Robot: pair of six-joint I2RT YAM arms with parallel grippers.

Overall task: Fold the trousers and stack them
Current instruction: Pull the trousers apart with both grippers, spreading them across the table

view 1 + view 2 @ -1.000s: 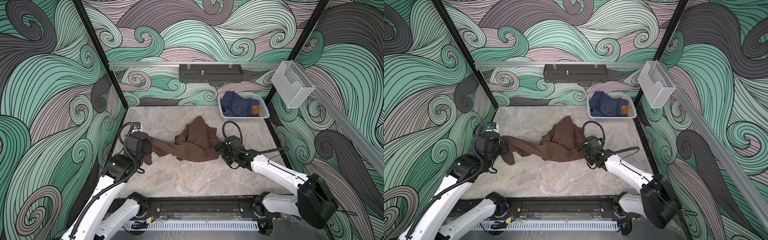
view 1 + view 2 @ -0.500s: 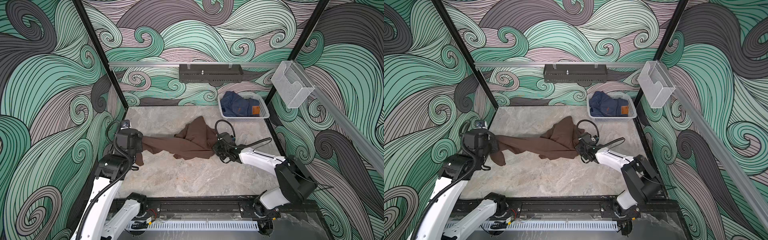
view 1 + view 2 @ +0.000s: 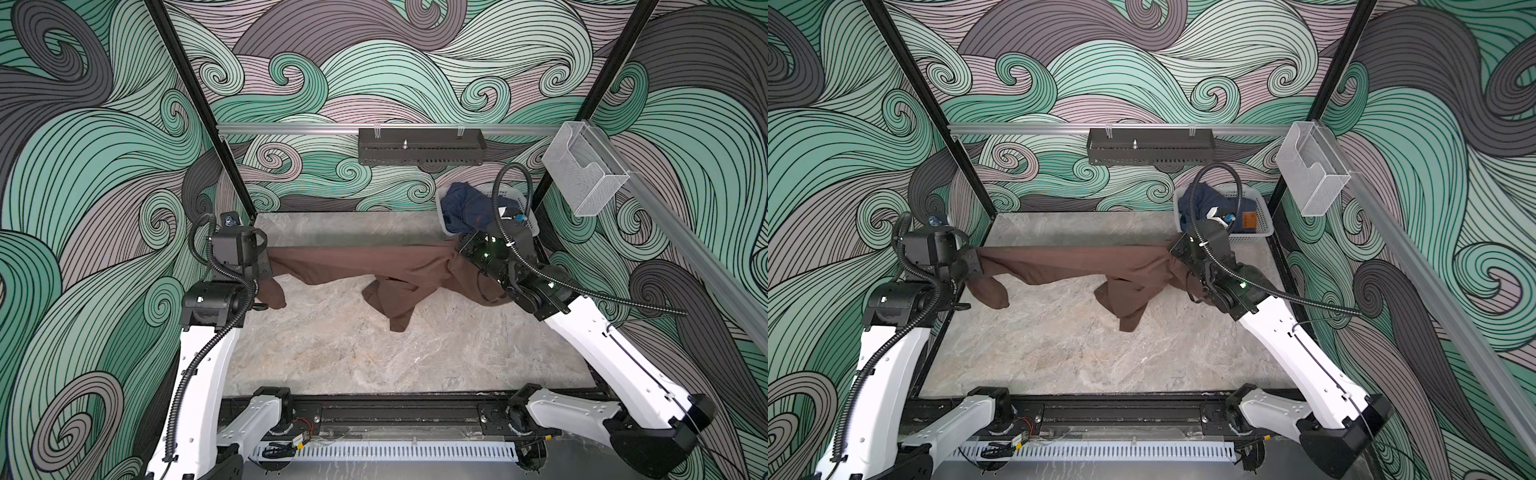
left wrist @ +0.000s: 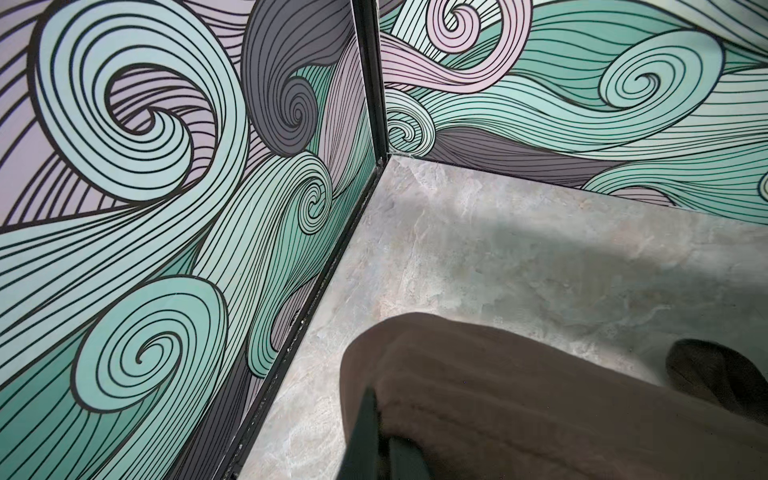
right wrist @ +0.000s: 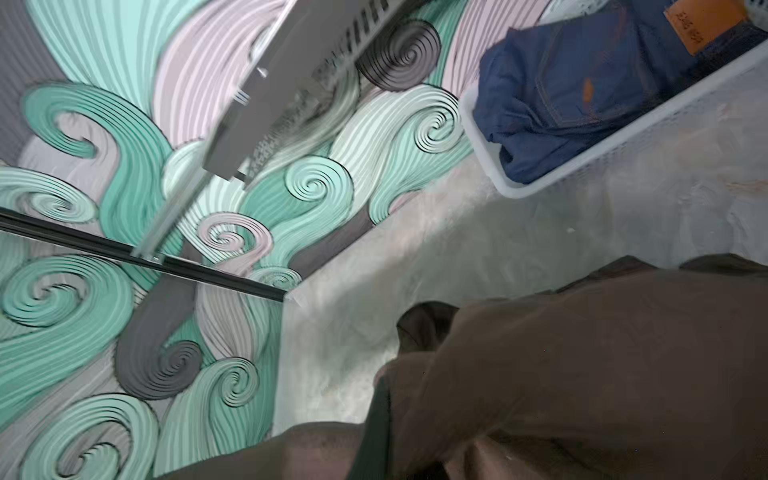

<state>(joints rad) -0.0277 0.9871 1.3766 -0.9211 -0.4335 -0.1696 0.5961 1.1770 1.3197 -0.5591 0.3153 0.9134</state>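
Observation:
The dark brown trousers hang stretched in a band between my two grippers, above the marble table. My left gripper is shut on their left end, and a short flap droops below it. My right gripper is shut on their right end, near the basket. A bunched fold sags from the middle down to the table. In the left wrist view brown cloth covers the gripper. In the right wrist view the trousers wrap the gripper.
A white basket with folded blue jeans stands in the back right corner, just behind my right gripper. A black tray hangs on the back rail. A clear box is fixed to the right rail.
My right gripper has shut on the trousers' right edge. Both arms have lifted and drawn apart, left to the left wall, right toward the basket, pulling the crumpled pile into a band.

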